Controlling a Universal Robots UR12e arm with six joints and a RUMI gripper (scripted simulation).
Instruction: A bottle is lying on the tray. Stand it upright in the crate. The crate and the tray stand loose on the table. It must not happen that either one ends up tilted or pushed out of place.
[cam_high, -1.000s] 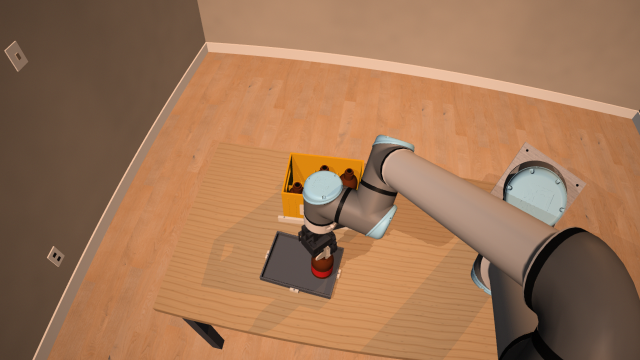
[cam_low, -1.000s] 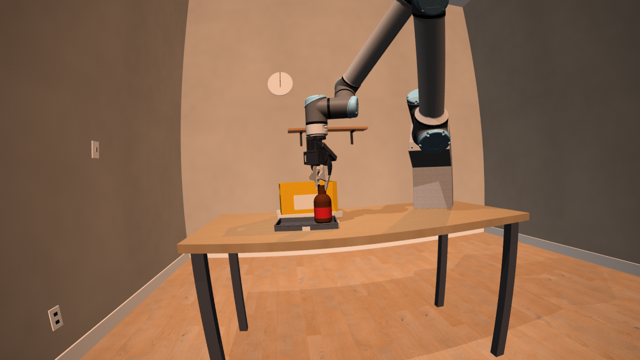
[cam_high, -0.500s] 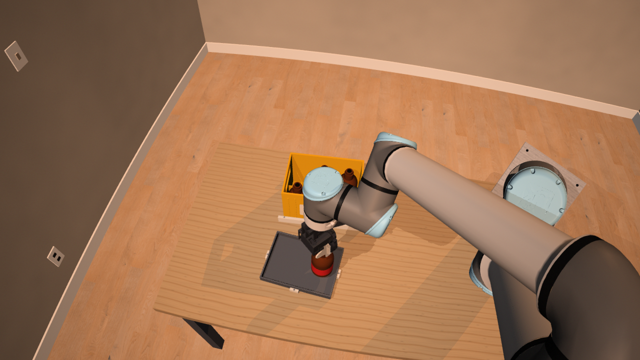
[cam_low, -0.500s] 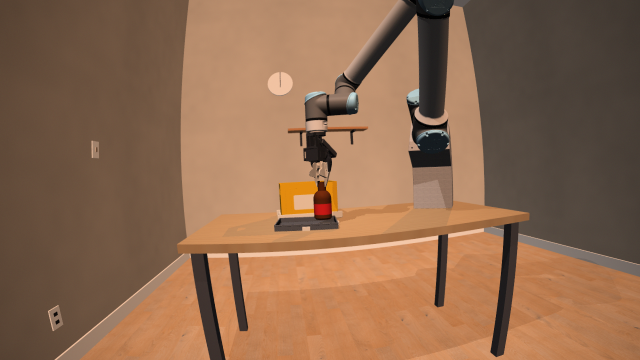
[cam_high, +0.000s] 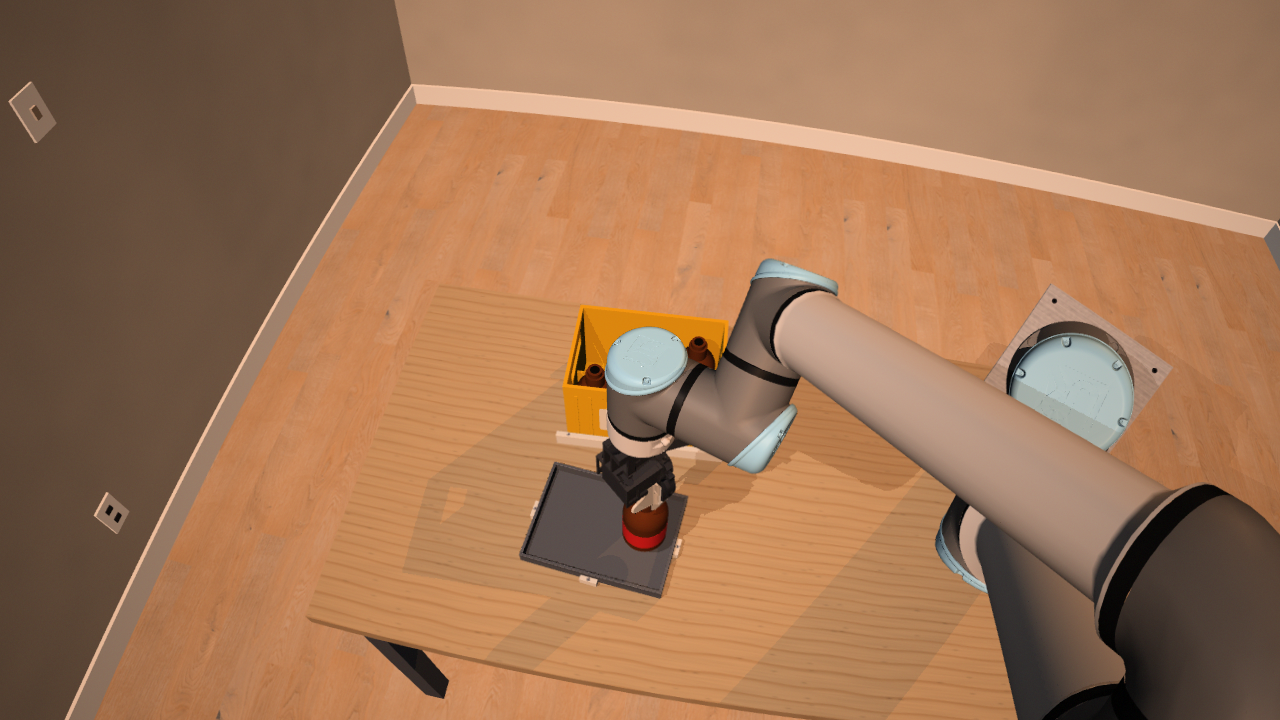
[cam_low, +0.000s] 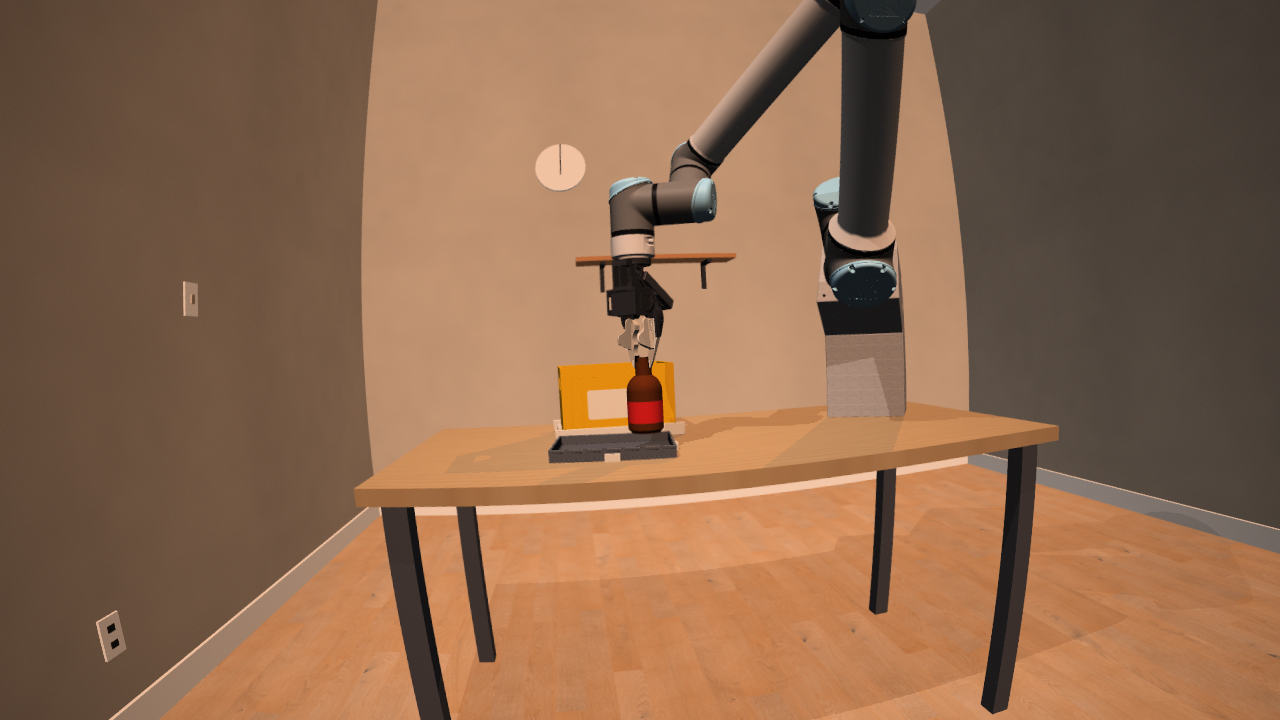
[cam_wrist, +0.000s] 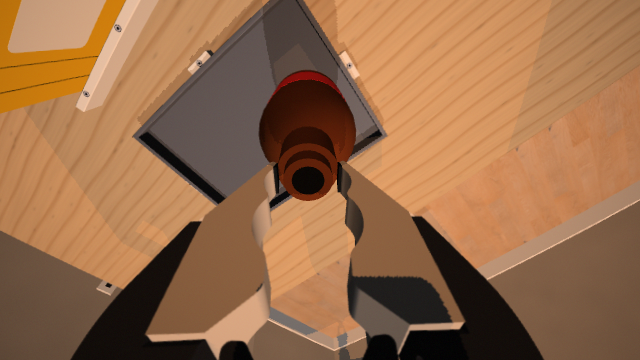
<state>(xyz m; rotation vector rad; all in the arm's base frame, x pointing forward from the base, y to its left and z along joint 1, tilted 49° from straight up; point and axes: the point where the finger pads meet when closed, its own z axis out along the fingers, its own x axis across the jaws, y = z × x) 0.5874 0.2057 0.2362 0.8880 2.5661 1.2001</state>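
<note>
Exterior view: your jaws pinch the upright brown glass bottle by its neck, crate beyond.

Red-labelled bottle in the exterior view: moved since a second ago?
Yes: upward, judged against the tray; the bottle sits higher above its rim.
</note>
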